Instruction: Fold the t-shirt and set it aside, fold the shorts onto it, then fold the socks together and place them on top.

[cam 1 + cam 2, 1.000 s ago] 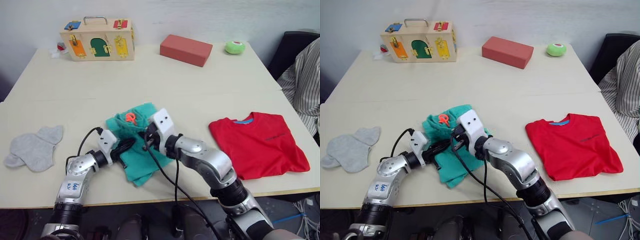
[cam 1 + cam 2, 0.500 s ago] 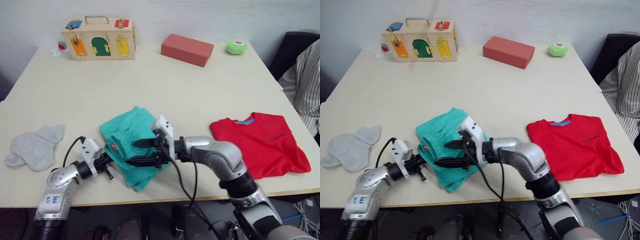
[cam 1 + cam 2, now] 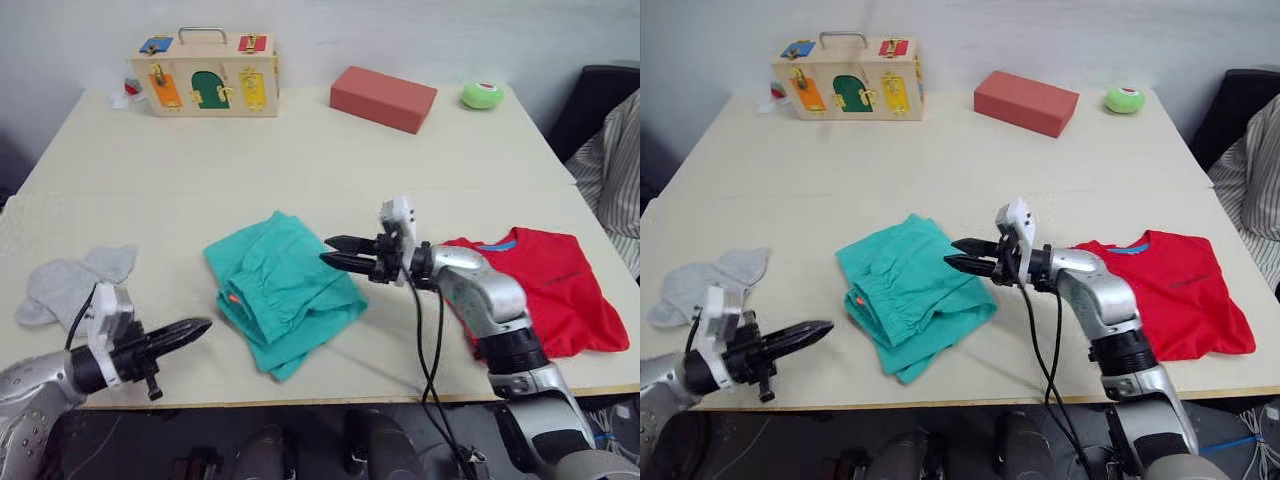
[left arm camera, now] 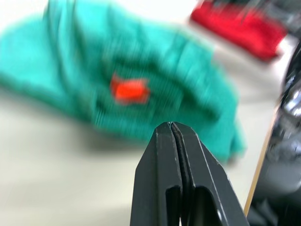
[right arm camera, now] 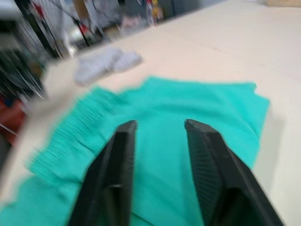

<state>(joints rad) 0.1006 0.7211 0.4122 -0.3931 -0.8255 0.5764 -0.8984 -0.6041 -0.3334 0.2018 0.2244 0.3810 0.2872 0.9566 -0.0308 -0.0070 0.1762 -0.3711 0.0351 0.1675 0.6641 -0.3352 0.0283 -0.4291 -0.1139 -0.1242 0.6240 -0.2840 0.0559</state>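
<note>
Teal-green gathered shorts (image 3: 281, 291): soft matt cloth, ribbed waistband
Bright red t-shirt (image 3: 545, 287): smooth matt cloth
Light grey socks (image 3: 72, 283): fuzzy cloth
Cream surface (image 3: 300, 150): smooth, matt
Right end effector (image 3: 337, 252): 2 black matt fingers

A robot test lab: latch-board box (image 3: 204, 73) and foam brick (image 3: 384, 98) on beige table (image 3: 300, 160).

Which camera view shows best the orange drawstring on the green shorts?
The left wrist view: the orange drawstring sits centred on the shorts. Both eye views show a small orange spot. In the right wrist view I cannot find it.
</note>
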